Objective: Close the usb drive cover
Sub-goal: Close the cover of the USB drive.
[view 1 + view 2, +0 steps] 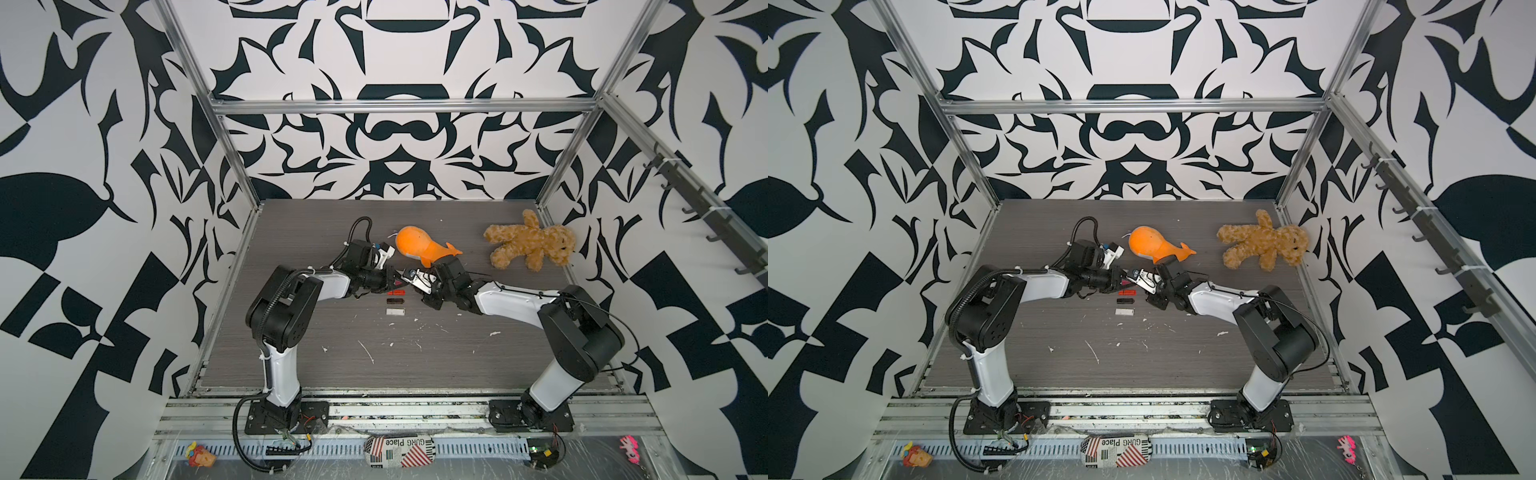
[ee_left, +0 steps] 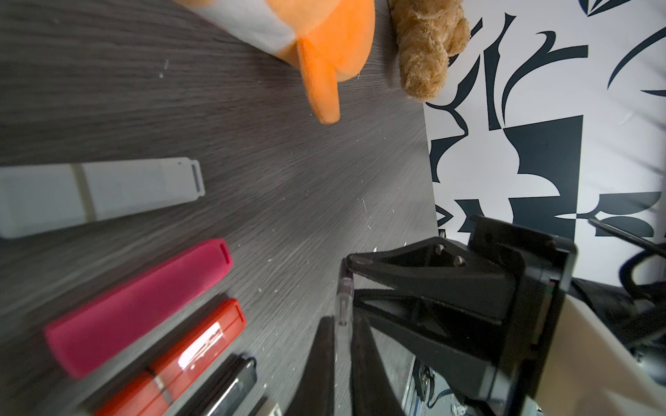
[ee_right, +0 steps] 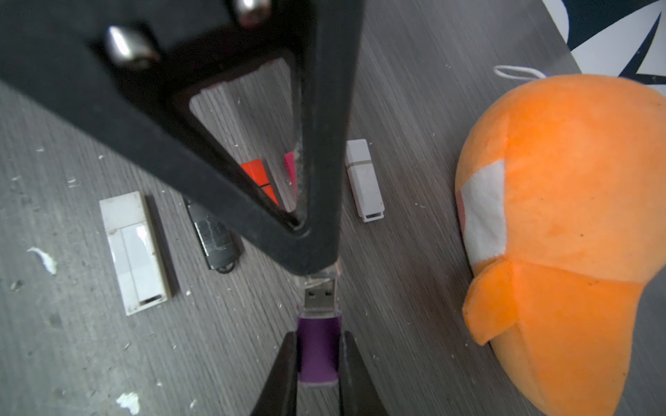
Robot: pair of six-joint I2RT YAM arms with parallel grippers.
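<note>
Roughly at the middle of the tabletop (image 1: 332,365) the two arms meet tip to tip, each carrying half of the job. The left gripper (image 2: 341,324) reaches in from the left with its fingers (image 2: 319,367) clenched on the clear cover (image 3: 322,276), gripping it by its closed end so that the open mouth faces right, toward the other arm. Facing it, the purple usb drive (image 3: 319,356) is held above the tabletop with its metal plug (image 3: 319,296) pointing left. The cover's mouth sits right at the plug's tip, and most of the plug is bare, so the cover looks lined up but not yet pushed home. The right gripper (image 3: 319,335) has its fingers (image 3: 284,371) clamped on the drive's purple body, well back from the plug, which leaves the whole connector free for the cover to slide over. Holding both parts in the air, along one line, lets either arm press straight along that line without the tabletop getting in the way. A row of spare drives (image 1: 395,301) lies just on the near side of the meeting point, untouched and clear of the fingers. Farther back and to the right an orange plush whale (image 1: 419,249) rests close behind the right gripper, and a teddy bear (image 1: 528,243) lies at the far right, well apart from the work.
</note>
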